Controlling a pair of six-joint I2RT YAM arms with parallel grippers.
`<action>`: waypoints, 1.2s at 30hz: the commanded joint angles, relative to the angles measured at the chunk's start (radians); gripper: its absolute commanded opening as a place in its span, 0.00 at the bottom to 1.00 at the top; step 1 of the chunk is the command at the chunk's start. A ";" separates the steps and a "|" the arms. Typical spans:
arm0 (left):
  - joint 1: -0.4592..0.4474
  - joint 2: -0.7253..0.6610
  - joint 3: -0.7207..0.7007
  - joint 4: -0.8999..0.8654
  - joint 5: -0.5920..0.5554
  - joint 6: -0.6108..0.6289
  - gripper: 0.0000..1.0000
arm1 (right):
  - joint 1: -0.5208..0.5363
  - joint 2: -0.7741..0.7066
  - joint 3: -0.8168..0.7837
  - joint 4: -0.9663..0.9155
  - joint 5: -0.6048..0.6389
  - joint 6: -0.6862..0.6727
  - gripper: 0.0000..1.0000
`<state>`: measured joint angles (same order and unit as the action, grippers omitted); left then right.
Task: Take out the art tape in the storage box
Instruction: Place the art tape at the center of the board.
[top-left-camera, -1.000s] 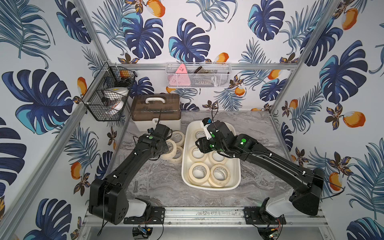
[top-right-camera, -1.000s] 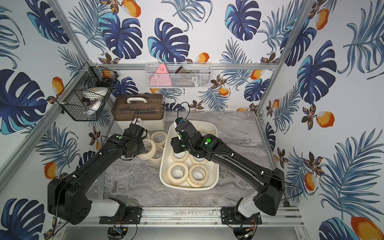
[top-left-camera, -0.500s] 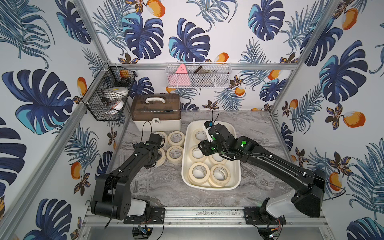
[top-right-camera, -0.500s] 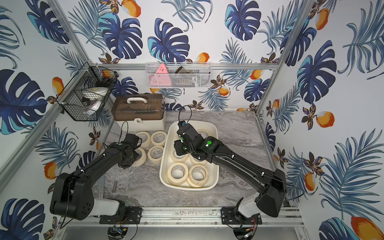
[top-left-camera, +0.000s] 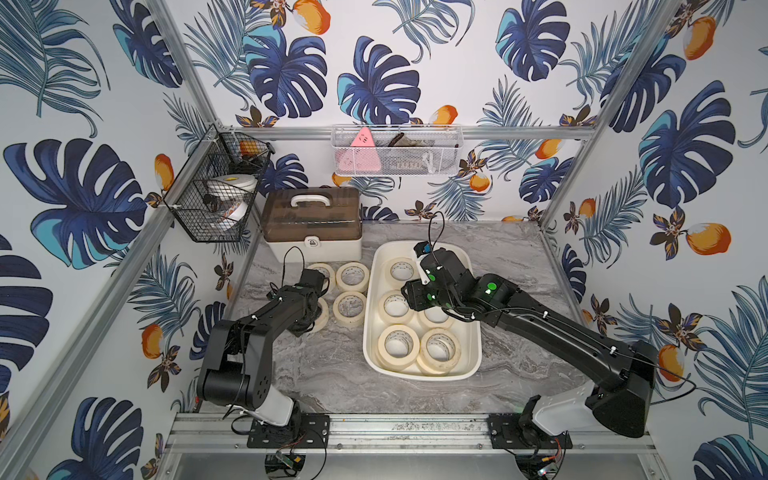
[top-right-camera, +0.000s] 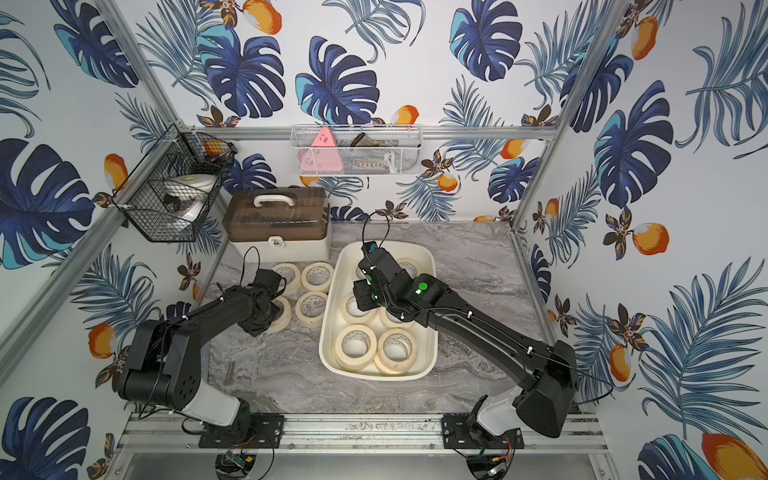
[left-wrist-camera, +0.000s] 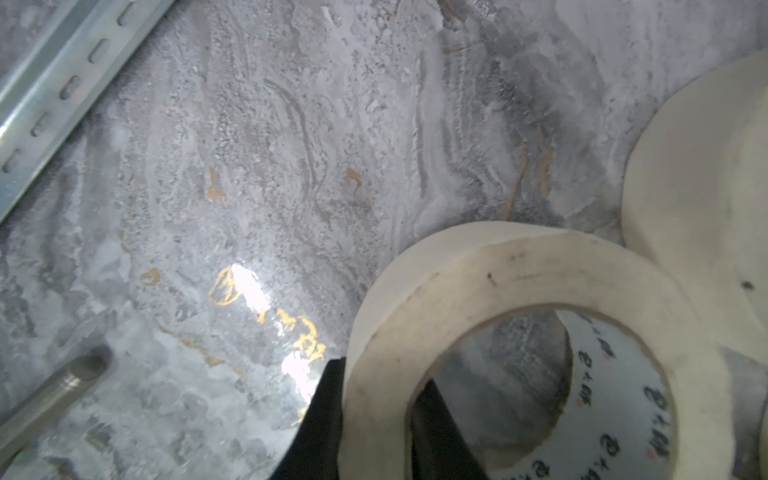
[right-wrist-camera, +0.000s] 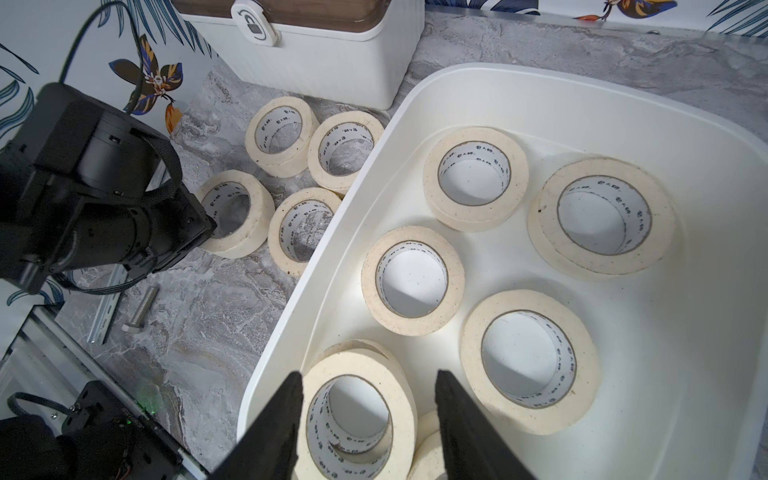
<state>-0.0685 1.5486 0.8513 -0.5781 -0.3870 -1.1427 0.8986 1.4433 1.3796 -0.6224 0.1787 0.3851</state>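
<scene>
In both top views, four rolls of art tape (top-left-camera: 351, 276) lie on the counter (top-left-camera: 332, 374) beside the storage box (top-left-camera: 471, 332). Left wrist: left fingers (left-wrist-camera: 328, 415) pinch a roll's wall. Right wrist: right fingers (right-wrist-camera: 274, 428) stand apart, astride a boxed roll; at least six remain inside.

A robot lab booth: aluminium frame (top-left-camera: 519, 132), printed wall panels (top-left-camera: 374, 83) (blue leaves, orange fruit), arms (top-left-camera: 561, 332) bolted to a base rail (top-left-camera: 415, 432).
</scene>
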 joint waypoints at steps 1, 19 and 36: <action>0.003 0.011 -0.003 0.088 0.007 0.061 0.00 | -0.003 -0.006 -0.005 -0.003 0.011 0.012 0.54; 0.004 0.062 0.040 0.114 0.024 0.110 0.32 | -0.018 -0.035 -0.031 -0.007 0.017 0.016 0.57; 0.004 -0.137 0.176 -0.117 0.056 0.204 0.99 | -0.032 -0.058 -0.031 -0.029 0.008 0.011 0.60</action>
<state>-0.0666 1.4448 1.0142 -0.6556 -0.3641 -1.0107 0.8684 1.3918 1.3487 -0.6270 0.1848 0.3931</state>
